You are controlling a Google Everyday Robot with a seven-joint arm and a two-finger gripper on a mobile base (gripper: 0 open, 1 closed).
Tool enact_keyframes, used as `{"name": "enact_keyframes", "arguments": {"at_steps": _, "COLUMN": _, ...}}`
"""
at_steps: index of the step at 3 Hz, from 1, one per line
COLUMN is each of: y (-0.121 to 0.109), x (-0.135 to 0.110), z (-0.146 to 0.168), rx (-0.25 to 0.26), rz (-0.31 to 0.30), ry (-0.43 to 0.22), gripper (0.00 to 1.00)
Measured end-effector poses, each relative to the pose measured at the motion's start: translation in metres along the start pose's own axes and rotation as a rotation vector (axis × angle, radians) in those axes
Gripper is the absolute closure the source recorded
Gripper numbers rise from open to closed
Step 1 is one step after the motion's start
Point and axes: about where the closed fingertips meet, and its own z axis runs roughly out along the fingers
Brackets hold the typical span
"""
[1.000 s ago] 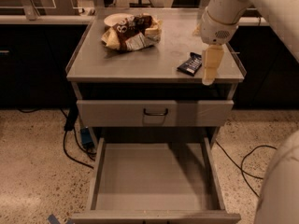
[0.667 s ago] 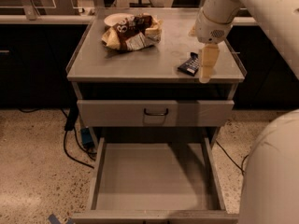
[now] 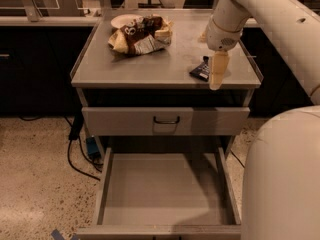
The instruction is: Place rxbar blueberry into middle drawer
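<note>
The cream pincer (image 3: 216,80) hangs at the flat navy-blue snack bar (image 3: 199,71) on the grey surface (image 3: 145,66). It is released.

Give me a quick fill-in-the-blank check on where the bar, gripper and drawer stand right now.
The small navy-blue rxbar blueberry lies on the ____ of the grey metal cabinet. In the camera view, the gripper hangs just to the ____ of the bar. The wide shallow grey metal middle drawer below is pulled ____.
Missing words: top; right; open.
</note>
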Motion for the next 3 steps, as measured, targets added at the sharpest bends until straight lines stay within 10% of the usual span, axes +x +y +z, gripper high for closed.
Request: {"name": "enact_keyframes", "arguments": {"at_steps": 3, "y": -0.031, "x": 0.019, "z": 0.027, "rx": 0.005, "rz": -0.008, "ry": 0.009, "gripper": 0.0}}
